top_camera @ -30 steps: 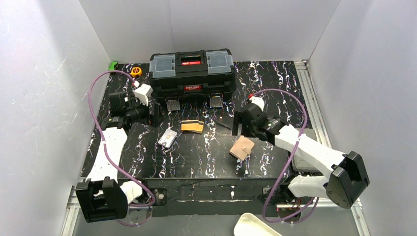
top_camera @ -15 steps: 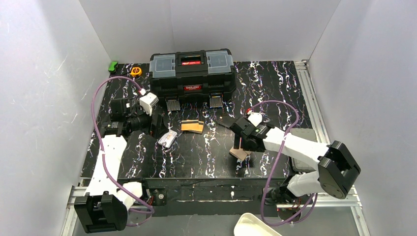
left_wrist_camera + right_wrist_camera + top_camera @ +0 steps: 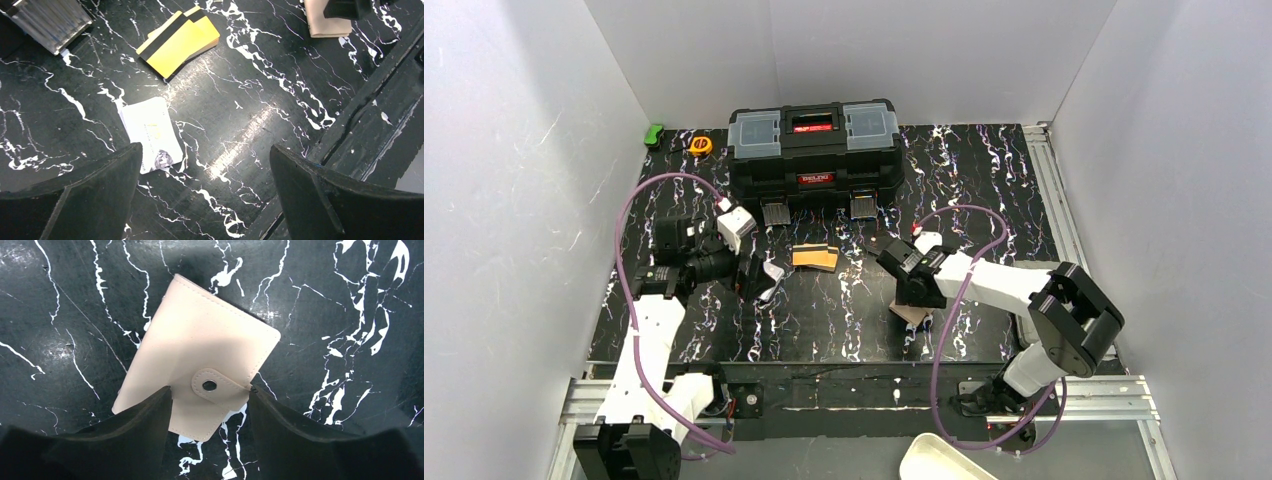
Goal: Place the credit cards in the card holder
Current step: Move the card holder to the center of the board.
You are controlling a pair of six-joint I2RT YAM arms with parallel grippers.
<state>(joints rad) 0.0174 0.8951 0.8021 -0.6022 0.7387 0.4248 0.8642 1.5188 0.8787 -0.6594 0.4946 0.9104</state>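
Seen from above, the black marbled table has a black toolbox at 12 o'clock. The cards sit in a small fanned stack close to the middle. In the left wrist view they are yellow-orange, and the top one has a dark stripe along its long edge.

A white card lies flat at about 8 o'clock from the stack, apart from it. The left gripper hangs over that card with its fingers spread wide and nothing between them.

The card holder lies at about 4 o'clock from the middle, near the front edge. It is folded shut and flat, with its snap tab fastened and facing up.

The right gripper is right over the holder's near end. Its fingers are partly apart, one on each side of the snap tab. The fingertips overlap the holder's face. From this angle I cannot tell whether they touch it.

A small yellow round object sits at the far left, at about 9 o'clock from the toolbox.
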